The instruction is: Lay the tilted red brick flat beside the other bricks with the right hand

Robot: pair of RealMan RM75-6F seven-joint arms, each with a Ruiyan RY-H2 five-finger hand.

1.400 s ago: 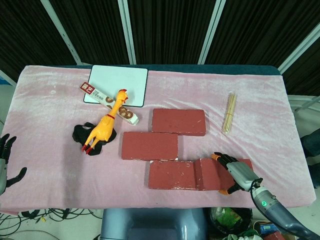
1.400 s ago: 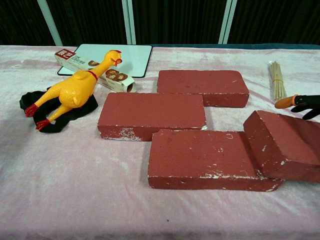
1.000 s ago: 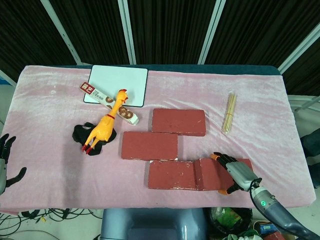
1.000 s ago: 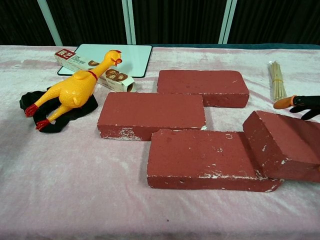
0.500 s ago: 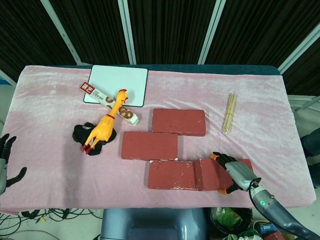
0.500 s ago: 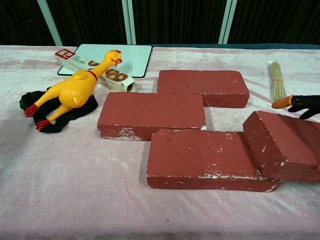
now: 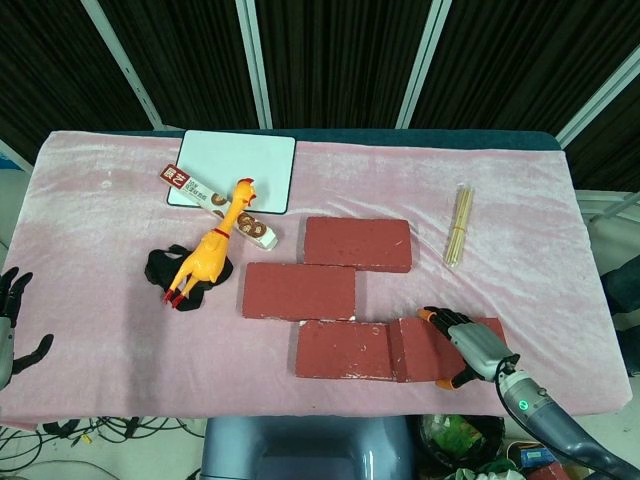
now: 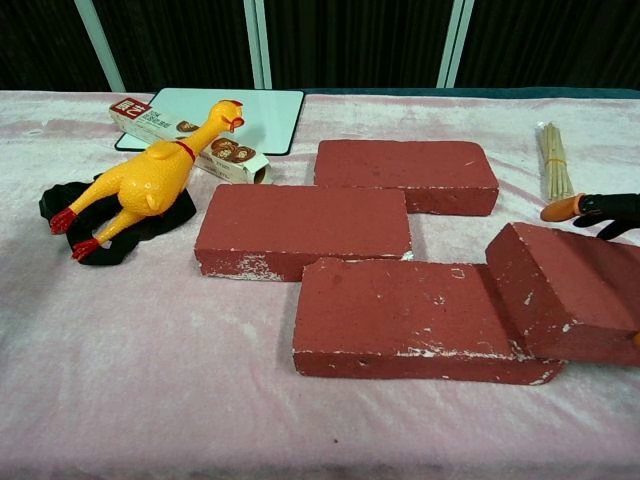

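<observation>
The tilted red brick (image 7: 422, 346) (image 8: 565, 290) sits at the front right, its left end propped on the front flat brick (image 7: 343, 350) (image 8: 400, 318). My right hand (image 7: 473, 347) grips it across its width, with fingers over the far edge and the thumb at the near edge. The chest view catches only its orange-tipped fingertips (image 8: 560, 209) at the right border. Two more flat bricks lie behind: a middle one (image 7: 299, 291) (image 8: 300, 225) and a far one (image 7: 357, 243) (image 8: 405, 172). My left hand (image 7: 12, 318) hangs open off the table's left edge.
A yellow rubber chicken (image 7: 207, 254) (image 8: 150, 175) lies on a black cloth (image 7: 160, 268) at the left. Behind it are a printed box (image 7: 215, 204) and a white board (image 7: 233, 170). A bundle of thin sticks (image 7: 459, 224) (image 8: 553, 158) lies at the back right.
My right hand has edged slightly left with the tilted brick, and the front flat brick under it has slid a little left too. The left hand has not moved.
</observation>
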